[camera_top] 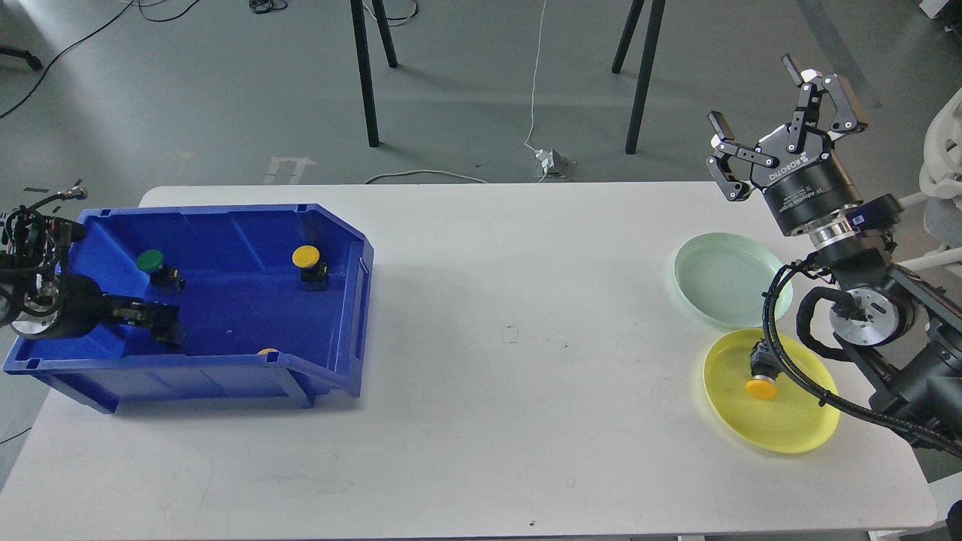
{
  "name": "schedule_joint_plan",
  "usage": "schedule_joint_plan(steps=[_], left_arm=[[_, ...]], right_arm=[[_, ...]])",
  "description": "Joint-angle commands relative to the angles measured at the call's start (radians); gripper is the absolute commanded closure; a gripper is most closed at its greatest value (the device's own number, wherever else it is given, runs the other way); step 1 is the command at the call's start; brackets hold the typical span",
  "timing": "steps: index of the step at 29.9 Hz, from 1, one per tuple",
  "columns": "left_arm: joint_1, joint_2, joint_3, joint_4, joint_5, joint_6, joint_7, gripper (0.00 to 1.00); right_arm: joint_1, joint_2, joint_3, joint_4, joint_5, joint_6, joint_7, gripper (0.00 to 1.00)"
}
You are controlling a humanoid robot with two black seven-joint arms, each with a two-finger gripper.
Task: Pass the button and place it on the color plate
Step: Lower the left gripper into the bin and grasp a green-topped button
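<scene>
A blue bin stands on the table's left. In it are a green button, a yellow button and a yellow cap half hidden by the front wall. My left gripper reaches into the bin's left part, low, over a black button body. Its fingers are dark and I cannot tell them apart. My right gripper is open and empty, raised above the table's far right. A yellow button lies on the yellow plate. The pale green plate holds nothing.
The white table spans the view. My right arm and its cables hang over the edges of both plates. Chair legs and a cable stand on the floor behind the table.
</scene>
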State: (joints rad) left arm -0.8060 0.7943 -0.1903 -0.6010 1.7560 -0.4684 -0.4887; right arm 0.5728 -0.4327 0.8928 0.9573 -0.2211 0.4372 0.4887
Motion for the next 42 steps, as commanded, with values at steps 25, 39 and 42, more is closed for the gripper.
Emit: schedule_joint_plan(steps=[25,39,42], left_arm=[[0.01,-0.032,0.0,0.041,-0.003,0.02,0.0,0.5],[0.013,-0.033,0.0,0.044,-0.003,0.022,0.0,0.83],[0.013,-0.032,0.0,0.044,-0.003,0.022,0.0,0.84]], right_arm=[[-0.014,0.0,0.001,0.0,0.0,0.0,0.0,0.04],[-0.021,0.0,0.005,0.0,0.0,0.0,0.0,0.04],[-0.022,0.0,0.006,0.0,0.0,0.0,0.0,0.04]])
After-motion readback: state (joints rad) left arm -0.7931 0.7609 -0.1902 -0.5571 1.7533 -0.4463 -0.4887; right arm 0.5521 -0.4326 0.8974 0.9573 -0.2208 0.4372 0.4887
